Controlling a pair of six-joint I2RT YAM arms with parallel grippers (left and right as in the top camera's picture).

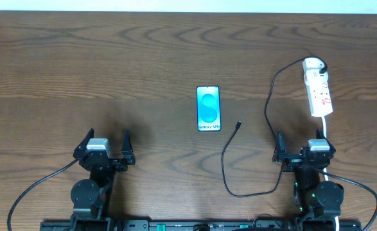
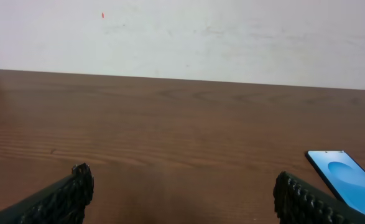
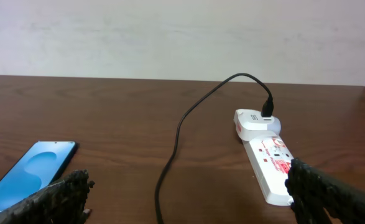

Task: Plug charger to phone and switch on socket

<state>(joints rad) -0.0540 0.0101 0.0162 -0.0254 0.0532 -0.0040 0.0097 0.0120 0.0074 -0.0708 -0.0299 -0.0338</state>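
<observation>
The phone lies flat at the table's middle, light blue screen up; it also shows in the left wrist view and the right wrist view. The black charger cable runs from the white plug on the socket in a loop down the table, and its free tip lies right of the phone. The socket, a white power strip, shows in the right wrist view with the cable. My left gripper and right gripper are open and empty near the front edge.
A white cord runs from the socket's near end toward the right arm. A pale wall stands behind the table's far edge.
</observation>
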